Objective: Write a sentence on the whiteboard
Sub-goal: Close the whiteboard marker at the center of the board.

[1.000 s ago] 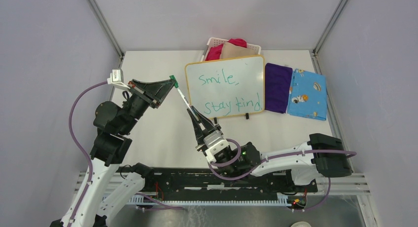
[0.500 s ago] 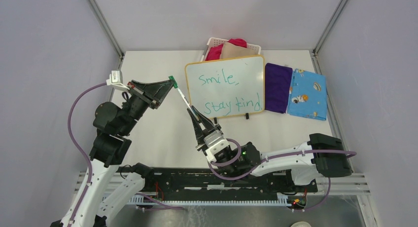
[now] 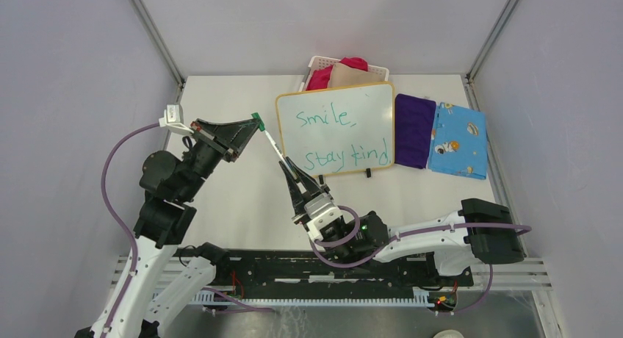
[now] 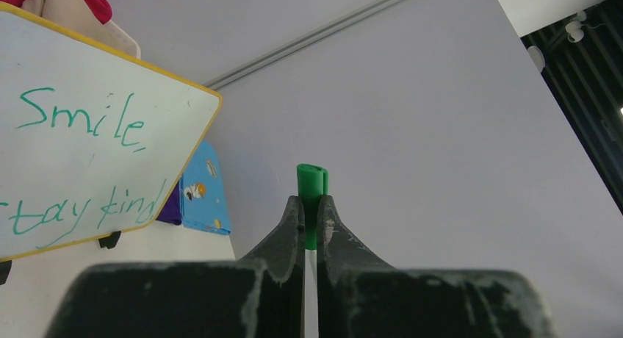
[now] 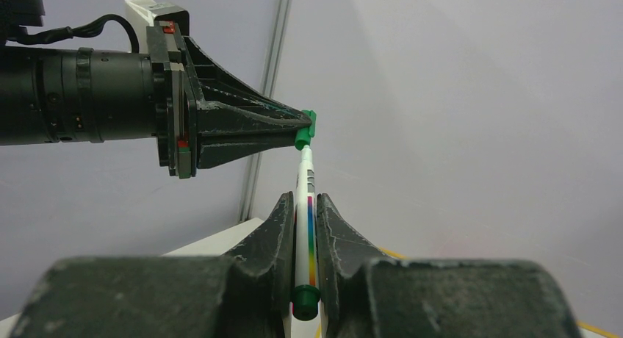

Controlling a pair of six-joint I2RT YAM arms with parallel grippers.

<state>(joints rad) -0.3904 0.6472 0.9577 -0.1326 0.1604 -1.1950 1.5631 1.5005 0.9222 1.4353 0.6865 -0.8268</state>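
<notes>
White tabletop (image 3: 228,198) at the back holds the whiteboard (image 3: 332,137), just before a basket (image 3: 316,62), bearing the sentence (image 3: 345,158) (two green lines). Beside it, the left gripper (image 3: 255,122) pinches a green cap (image 4: 311,187), seemingly seated on the marker (image 3: 273,145). The right gripper (image 3: 288,165) clamps its barrel.

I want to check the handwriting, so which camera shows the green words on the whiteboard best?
Top external: both lines of the green handwritten marker sentence sit whole and square on. Left wrist shows it slanted, the second line's start cut off. Right wrist shows none.
</notes>
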